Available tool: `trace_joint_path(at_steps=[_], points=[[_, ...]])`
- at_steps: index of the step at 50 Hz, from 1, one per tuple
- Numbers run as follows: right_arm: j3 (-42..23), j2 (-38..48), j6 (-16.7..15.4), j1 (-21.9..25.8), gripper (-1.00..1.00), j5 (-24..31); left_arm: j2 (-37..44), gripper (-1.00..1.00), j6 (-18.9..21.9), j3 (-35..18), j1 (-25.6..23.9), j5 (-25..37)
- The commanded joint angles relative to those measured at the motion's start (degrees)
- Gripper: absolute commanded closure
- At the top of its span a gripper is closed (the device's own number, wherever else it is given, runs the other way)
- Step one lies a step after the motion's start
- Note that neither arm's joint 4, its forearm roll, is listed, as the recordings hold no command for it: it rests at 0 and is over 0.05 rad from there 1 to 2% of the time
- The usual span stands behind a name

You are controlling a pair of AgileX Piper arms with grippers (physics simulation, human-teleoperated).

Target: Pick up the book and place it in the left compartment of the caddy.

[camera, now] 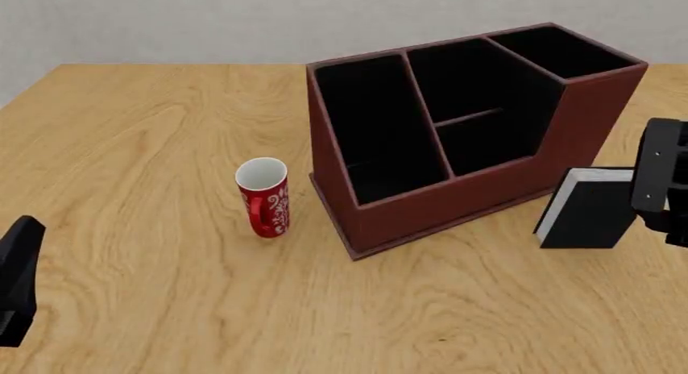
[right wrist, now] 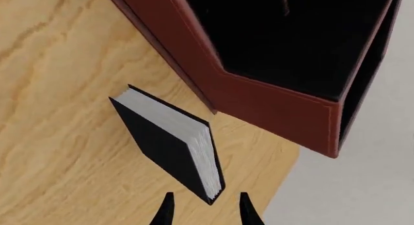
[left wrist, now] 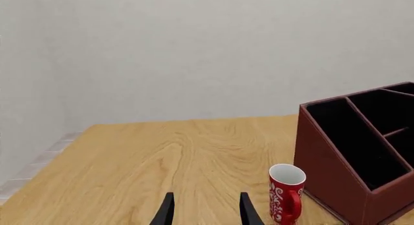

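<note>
The black book (camera: 586, 211) with white page edges stands upright on the table just right of the dark red-brown caddy (camera: 452, 209). In the right wrist view my right gripper (right wrist: 205, 213) is open, with the near corner of the book (right wrist: 169, 145) just ahead of its fingertips and not held. The left compartment (camera: 371, 124) is the long black-lined slot on the caddy's mug side, and nothing shows in it. My left gripper (left wrist: 207, 213) is open over bare wood, off to the left of the caddy (left wrist: 336, 186).
A red mug (camera: 263, 198) with a white pattern stands upright close to the caddy's left wall, also in the left wrist view as the mug (left wrist: 286, 193). The right arm (camera: 661, 176) hangs by the table's right edge; the left arm (camera: 16, 281) is at the near left.
</note>
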Motion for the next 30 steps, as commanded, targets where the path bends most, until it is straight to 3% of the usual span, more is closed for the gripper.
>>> trace_joint_path(at_steps=[1,30], points=[[-1.47,3.35,-1.93,-0.48,-1.00,-1.43,0.00,-1.00,-0.49,1.01,0.77,-0.61],[-2.17,11.09,-4.04,1.20,-1.00,-6.08,0.01,-1.00,-0.80,2.25,2.60,-1.06]])
